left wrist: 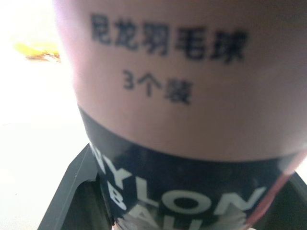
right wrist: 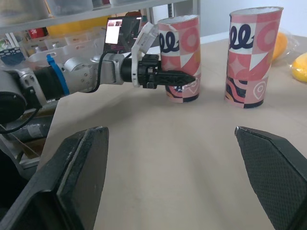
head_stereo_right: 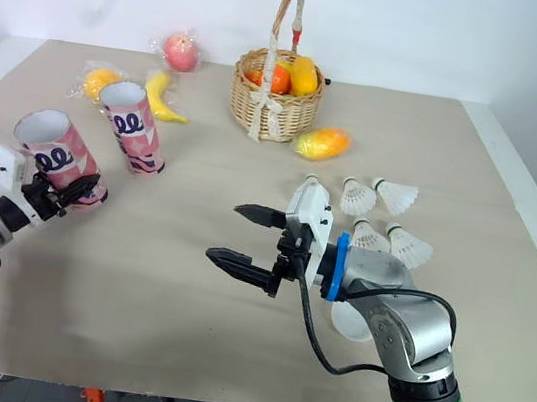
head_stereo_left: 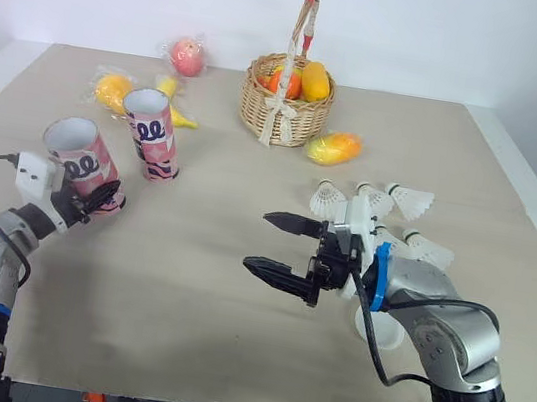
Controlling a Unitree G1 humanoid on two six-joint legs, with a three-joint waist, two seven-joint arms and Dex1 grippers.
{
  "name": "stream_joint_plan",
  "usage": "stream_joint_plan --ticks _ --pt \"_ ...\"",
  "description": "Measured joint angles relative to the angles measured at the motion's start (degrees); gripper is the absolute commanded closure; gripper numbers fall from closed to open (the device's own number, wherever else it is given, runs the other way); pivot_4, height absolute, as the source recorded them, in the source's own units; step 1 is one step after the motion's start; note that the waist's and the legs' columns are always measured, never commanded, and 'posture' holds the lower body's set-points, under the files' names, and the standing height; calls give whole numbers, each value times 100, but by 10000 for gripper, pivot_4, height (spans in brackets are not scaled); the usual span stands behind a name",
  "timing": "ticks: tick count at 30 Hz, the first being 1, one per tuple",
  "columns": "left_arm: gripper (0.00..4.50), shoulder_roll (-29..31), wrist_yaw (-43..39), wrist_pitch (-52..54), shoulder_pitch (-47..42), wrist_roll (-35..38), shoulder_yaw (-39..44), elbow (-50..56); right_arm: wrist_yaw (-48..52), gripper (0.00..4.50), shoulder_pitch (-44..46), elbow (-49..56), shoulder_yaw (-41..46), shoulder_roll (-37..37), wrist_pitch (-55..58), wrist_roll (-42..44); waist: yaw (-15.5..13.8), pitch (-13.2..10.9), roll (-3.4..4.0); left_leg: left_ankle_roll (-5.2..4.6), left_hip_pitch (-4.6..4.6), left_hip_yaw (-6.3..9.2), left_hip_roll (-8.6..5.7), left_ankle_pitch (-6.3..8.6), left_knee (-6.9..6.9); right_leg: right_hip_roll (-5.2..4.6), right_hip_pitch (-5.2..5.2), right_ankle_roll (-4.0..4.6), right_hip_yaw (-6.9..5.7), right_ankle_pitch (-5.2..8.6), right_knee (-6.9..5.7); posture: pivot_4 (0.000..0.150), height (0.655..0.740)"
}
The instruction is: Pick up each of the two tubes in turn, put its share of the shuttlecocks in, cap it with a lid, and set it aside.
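My right gripper is nearest, its black fingers spread wide around nothing. My left gripper squeezes a pink patterned cardboard tube at the table's left side. A second pink tube stands near it. Both tops are open. White feathered shuttlecocks lie by my right arm. The woven wicker basket holds orange and yellow fruit.

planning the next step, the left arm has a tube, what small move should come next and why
Probably swing the right gripper back toward the nearest shuttlecock and close on it. The left gripper grips the near tube, whose mouth is open, while the right gripper is open, empty and pointing away from that shuttlecock, which lies on the table behind it.
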State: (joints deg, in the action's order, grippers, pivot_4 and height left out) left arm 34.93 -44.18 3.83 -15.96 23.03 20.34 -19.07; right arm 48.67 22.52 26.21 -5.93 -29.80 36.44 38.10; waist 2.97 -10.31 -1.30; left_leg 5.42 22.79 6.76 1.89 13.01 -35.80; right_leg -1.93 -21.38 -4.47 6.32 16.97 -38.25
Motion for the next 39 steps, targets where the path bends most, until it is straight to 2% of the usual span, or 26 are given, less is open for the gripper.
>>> stream_joint_plan --ticks 5,8,16,20,26,31,35,39 --pt "18064 630 -418 197 635 23 38 675 106 0 24 0 1 -75 55 96 0 -3 4 0 0 0 0 0 8 0 -3 5 0 3 0 1500 7400" --pt "18064 869 -672 654 843 325 107 1191 168 0 46 -1 -4 -78 56 110 -31 -4 4 0 1 2 0 0 8 -1 0 2 -1 5 0 1500 7400" --pt "18064 854 -1097 1480 1441 983 143 2143 280 0 90 -18 -17 -65 49 109 -19 -6 7 0 1 1 1 0 17 0 -6 9 -2 10 0 1500 7400" --pt "18064 980 -1599 1496 1495 917 -393 2608 347 0 113 -18 -14 -71 52 118 -32 -8 8 0 1 1 0 0 17 0 -4 9 -3 11 1 1500 7400" --pt "18064 1527 -2379 867 401 56 -1393 2369 384 0 -46 57 268 -483 173 276 -41 -17 17 1 4 3 -2 -6 14 2 -2 5 -3 12 3 1500 7400" --pt "18064 1742 -2924 204 -145 -518 -1982 2059 175 0 -738 515 900 -969 384 493 -23 -18 20 -10 6 3 -2 1 29 2 -9 15 -4 31 2 1500 7400" --pt "18064 1752 -3227 -261 -569 -748 -2306 1729 -463 0 -1546 1100 1463 -1059 679 709 -30 -15 31 -15 6 3 -2 3 31 2 -7 16 -7 38 -3 1500 7400" --pt "18064 1670 -3388 -247 -1020 -923 -2580 1431 -1534 0 -2154 1690 1684 -707 1113 1036 -36 -15 30 -34 5 5 -5 -11 20 2 2 4 -5 32 -8 1500 7400"
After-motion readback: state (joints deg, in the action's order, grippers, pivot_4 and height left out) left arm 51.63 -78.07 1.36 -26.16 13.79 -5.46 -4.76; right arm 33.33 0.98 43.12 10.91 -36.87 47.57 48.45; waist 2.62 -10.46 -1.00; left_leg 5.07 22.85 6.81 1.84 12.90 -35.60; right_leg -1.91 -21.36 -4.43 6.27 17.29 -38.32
